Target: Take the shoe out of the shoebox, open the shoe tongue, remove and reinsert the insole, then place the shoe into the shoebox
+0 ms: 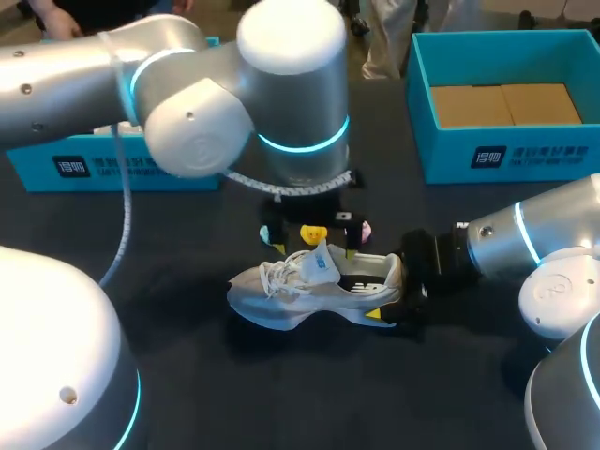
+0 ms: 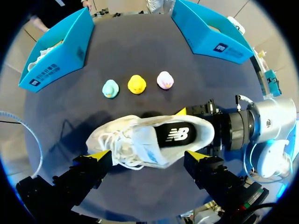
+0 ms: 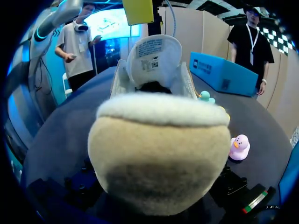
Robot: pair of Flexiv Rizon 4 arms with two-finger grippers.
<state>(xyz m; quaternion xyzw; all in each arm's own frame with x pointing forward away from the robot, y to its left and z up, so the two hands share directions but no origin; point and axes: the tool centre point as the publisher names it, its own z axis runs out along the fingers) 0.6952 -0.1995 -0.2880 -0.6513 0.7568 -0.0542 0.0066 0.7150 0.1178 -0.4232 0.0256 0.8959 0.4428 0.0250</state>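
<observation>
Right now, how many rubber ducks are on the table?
3, in a row beside the shoe: teal duck toward the toe end, yellow duck in the middle, pink duck toward the heel end. None looks hidden.

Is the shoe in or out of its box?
Out: the shoe stands on the table, heel gripped by the right pincer.

Pale grey-white shoe (image 1: 314, 281) upright on its sole on the dark table, toe toward the left, heel toward the right. Laces loose; white tongue (image 1: 321, 262) lifted and tipped forward over them. Black insole (image 2: 177, 135) with a white logo lying flat inside. Teal shoebox (image 1: 450, 155) open at the far right, well apart from the shoe, brown cardboard on its floor.
</observation>
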